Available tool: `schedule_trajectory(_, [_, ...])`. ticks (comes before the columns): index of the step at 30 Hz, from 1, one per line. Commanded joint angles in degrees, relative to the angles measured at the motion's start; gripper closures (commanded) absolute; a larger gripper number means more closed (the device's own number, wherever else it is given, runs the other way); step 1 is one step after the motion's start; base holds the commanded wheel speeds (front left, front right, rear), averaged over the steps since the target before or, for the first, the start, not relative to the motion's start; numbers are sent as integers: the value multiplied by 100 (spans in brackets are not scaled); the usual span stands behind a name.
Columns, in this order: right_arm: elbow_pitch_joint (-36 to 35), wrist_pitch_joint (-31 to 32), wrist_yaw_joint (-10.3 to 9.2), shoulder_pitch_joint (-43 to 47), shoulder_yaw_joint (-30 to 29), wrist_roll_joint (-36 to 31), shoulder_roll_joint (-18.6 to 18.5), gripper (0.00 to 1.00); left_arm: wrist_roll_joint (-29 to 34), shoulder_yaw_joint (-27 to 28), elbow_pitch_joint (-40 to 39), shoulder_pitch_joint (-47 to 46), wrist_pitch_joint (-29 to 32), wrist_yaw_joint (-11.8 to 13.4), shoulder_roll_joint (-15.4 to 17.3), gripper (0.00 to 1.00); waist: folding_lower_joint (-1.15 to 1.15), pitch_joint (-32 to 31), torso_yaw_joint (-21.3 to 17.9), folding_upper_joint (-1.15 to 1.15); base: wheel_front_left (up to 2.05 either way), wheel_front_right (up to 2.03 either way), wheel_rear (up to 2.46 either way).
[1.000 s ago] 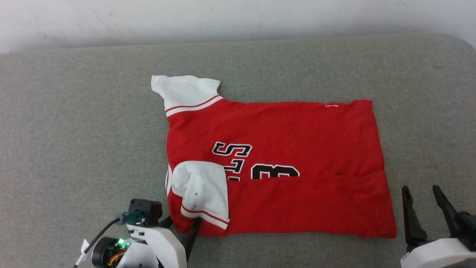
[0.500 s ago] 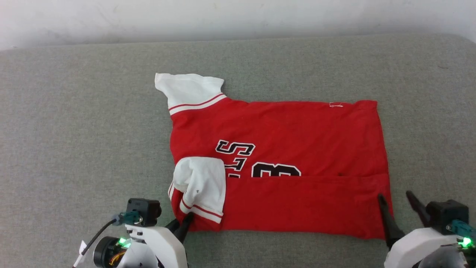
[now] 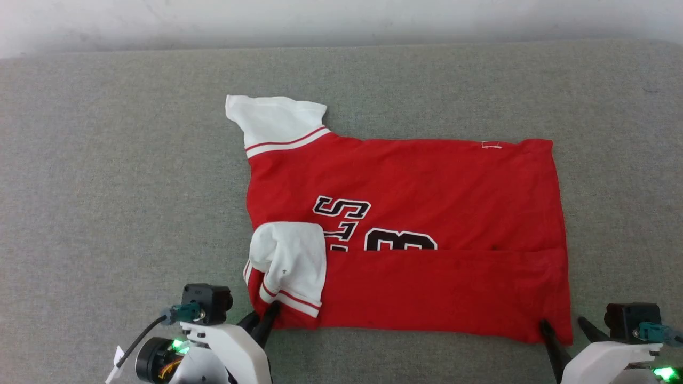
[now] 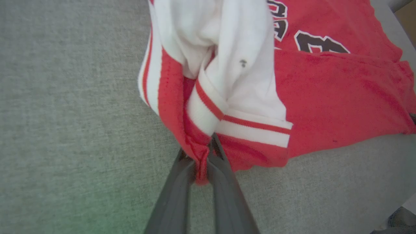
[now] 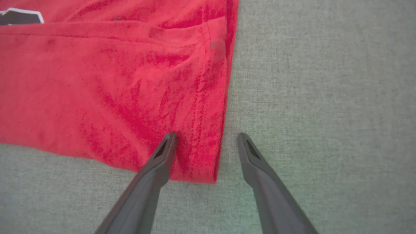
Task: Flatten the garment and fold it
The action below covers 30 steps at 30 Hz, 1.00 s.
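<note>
The red garment [image 3: 416, 181] lies on the grey table, its near part folded up over the black print. One white sleeve [image 3: 275, 120] sticks out at the far left; the other white sleeve [image 3: 291, 261] lies crumpled on the near left corner. My left gripper [image 3: 265, 314] is shut on that near left corner, and red cloth [image 4: 201, 156] is pinched between its fingers [image 4: 224, 182]. My right gripper [image 5: 206, 139] stands open over the near right corner [image 3: 555, 330], one finger [image 5: 162, 152] on the red cloth [image 5: 113, 84], the other finger over bare table.
The grey cloth-covered table [image 3: 117, 176] spreads wide on all sides of the garment. A pale wall [image 3: 341, 21] runs behind its far edge.
The camera has shifted. My right gripper has moved left and down to the garment's near right corner. The near left corner, held by my left gripper, has bunched up slightly.
</note>
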Motion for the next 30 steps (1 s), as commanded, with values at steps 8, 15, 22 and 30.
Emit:
schedule_trajectory(8, [79, 292, -4, 43, 84, 313, 13, 100, -57, 19, 106, -107, -32, 31, 20, 100, 0, 61, -17, 0, 0, 0, 0])
schedule_trajectory(15, [-70, 182, -4, -97, 63, 251, 13, 100, -168, 126, 90, -136, -171, 63, -27, 100, 0, 73, -40, 0, 0, 0, 0])
schedule_trajectory(22, [-471, 253, -4, -137, -4, 52, 13, 100, -422, 401, -293, 221, -164, 146, 115, 100, 0, -87, -83, 0, 0, 0, 0])
schedule_trajectory(30, [-860, 608, -4, 366, -165, 114, 13, 100, -666, 423, -936, 1072, 221, 359, 257, 100, 0, -392, -21, 0, 0, 0, 0])
